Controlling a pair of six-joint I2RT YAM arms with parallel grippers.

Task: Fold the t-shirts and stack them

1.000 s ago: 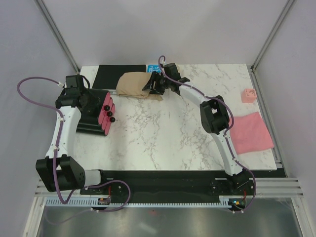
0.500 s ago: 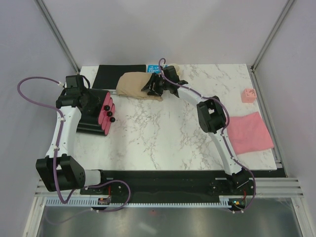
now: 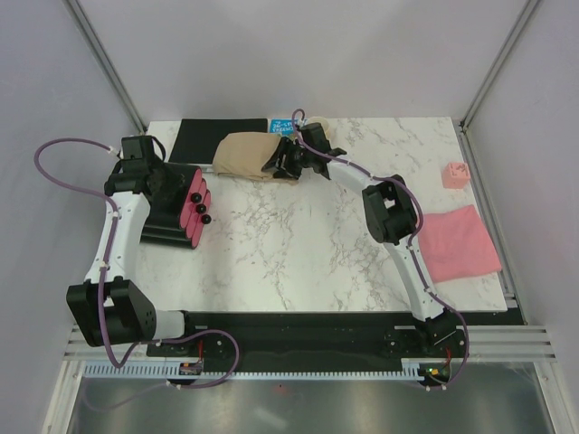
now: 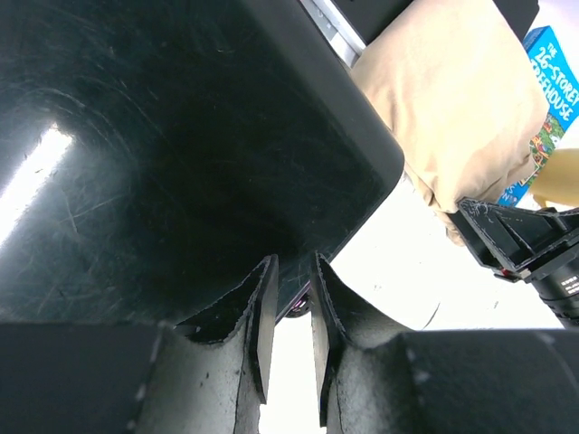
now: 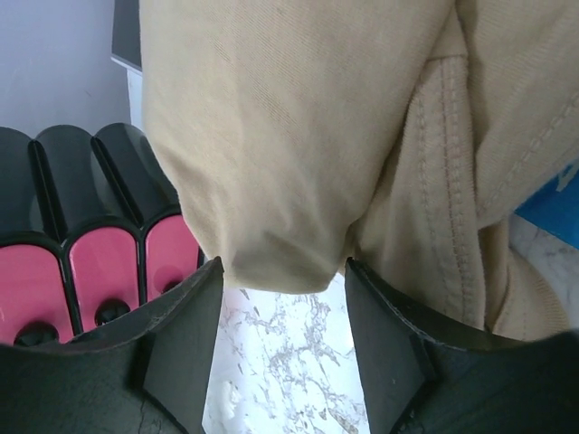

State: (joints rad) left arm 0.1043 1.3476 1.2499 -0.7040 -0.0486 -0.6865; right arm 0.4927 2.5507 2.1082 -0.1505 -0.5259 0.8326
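Note:
The tan t-shirt lies crumpled at the back of the table, left of centre. It fills the upper part of the right wrist view. My right gripper sits at the shirt's right edge, open wide. In the right wrist view a hanging fold of the cloth reaches just between its fingertips. The pink t-shirt lies folded flat at the right side of the table. My left gripper is high against the black drawer box. Its fingers stand a narrow gap apart with nothing between them.
The pink-and-black drawer box stands at the left, under my left wrist. A black mat and a blue book lie at the back edge. A small pink block sits at the right, behind the pink shirt.
My right gripper has edged a little down, further onto the tan shirt's edge. The left arm has barely moved.

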